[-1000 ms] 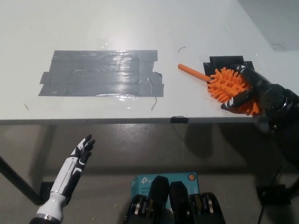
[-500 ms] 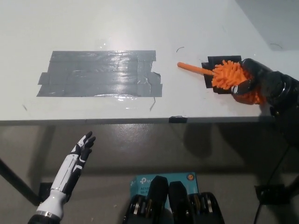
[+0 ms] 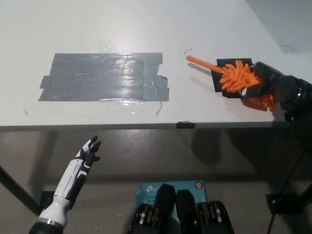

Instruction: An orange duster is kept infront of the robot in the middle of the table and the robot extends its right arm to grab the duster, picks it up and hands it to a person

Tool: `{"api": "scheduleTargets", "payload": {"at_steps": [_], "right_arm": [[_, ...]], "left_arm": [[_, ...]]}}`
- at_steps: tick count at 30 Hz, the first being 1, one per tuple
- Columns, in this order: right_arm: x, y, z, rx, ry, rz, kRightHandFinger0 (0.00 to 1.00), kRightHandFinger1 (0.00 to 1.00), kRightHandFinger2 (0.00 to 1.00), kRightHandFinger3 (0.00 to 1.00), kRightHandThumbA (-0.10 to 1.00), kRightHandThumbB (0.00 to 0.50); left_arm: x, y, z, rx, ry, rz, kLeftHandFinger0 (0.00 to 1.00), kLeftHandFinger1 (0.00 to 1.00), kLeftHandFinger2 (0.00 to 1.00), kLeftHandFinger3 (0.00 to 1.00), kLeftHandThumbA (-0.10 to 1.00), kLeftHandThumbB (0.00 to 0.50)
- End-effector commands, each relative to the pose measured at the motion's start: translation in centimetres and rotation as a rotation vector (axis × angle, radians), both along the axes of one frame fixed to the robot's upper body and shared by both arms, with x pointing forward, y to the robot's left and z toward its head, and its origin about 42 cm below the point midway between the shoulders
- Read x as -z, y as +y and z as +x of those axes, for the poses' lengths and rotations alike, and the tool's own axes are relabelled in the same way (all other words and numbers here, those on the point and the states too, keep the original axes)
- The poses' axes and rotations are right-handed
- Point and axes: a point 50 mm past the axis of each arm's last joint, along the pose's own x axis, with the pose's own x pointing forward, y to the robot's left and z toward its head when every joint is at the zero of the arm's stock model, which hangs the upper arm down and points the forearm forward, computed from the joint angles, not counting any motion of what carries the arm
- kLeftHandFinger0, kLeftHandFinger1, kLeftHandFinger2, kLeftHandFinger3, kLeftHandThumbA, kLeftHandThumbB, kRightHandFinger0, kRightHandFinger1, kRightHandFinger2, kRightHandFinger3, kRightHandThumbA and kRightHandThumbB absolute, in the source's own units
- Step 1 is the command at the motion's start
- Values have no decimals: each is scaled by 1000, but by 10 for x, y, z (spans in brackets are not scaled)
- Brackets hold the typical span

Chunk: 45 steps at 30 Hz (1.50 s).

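Right hand (image 3: pixel 263 84) clasps orange duster (image 3: pixel 238 78) head, handle pointing left.

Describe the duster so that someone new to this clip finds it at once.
Look to the right end of the white table, past the grey tape patch. There the black right hand holds the orange duster over a black square: spiky bristles, thin handle pointing left.
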Motion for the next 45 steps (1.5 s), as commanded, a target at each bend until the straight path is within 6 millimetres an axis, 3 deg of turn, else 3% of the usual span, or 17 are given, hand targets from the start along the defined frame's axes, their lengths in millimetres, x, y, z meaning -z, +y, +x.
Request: {"api": "scheduleTargets", "payload": {"at_steps": [1,2,3,4,5,6,8,11,15,19,23,25,27,31,35,41,45], "right_arm": [[8,3,-12,-84,113,441,3,486,842,380,-100,159],[9,2,-13,-85,119,485,3,486,842,380,-100,159],[11,1,-17,-89,131,604,44,434,812,537,-100,203],[15,1,-20,-94,146,721,9,432,830,709,-100,161],[18,3,-24,-90,166,841,4,470,863,973,-100,157],[19,4,-26,-85,181,903,1,476,864,1000,-100,158],[22,7,-29,-99,212,1036,0,419,840,1000,-100,148],[25,16,-33,-122,227,1227,0,329,796,1000,-100,182],[22,29,-41,-156,187,1401,0,254,713,1000,-100,159],[21,42,-48,-224,192,1511,0,268,695,997,-100,135],[14,56,-55,-281,186,1553,0,297,694,962,-100,167],[10,62,-59,-315,183,1566,0,287,701,941,-100,151],[5,69,-63,-341,183,1613,0,285,705,1000,-100,141],[-2,82,-64,-360,196,1677,0,296,684,1000,-100,154],[-5,91,-64,-380,209,1707,0,272,642,916,-100,129],[2,105,-65,-348,243,1813,0,326,706,954,-100,117],[8,114,-64,-294,268,1869,0,314,674,1000,-100,129]], "left_arm": [[-16,2,7,33,-76,13,907,1000,1000,1000,1000,118],[-16,2,7,34,-77,12,907,1000,1000,1000,1000,118],[-16,2,7,35,-79,10,895,991,999,1000,1000,107],[-16,2,7,35,-79,10,894,989,998,1000,1000,106],[-16,1,7,35,-80,9,894,988,997,1000,1000,105],[-16,1,7,34,-81,8,894,987,997,1000,1000,104],[-16,2,7,34,-82,9,884,979,994,1000,1000,107],[-17,2,7,33,-83,11,880,975,990,1000,1000,99],[-18,2,7,36,-79,8,896,983,992,1000,1000,102],[-18,2,7,35,-80,10,900,982,995,1000,1000,102],[-20,1,10,40,-92,14,889,971,991,1000,1000,97],[-20,1,10,41,-88,14,890,970,990,1000,1000,101],[-20,1,10,41,-93,14,881,958,984,1000,1000,99],[-20,2,11,47,-96,13,873,953,983,1000,1000,100],[-20,2,12,47,-95,13,867,949,980,1000,1000,95],[-22,1,11,50,-96,16,860,938,975,1000,1000,97],[-22,1,11,49,-93,21,857,935,975,1000,1000,104]]}}
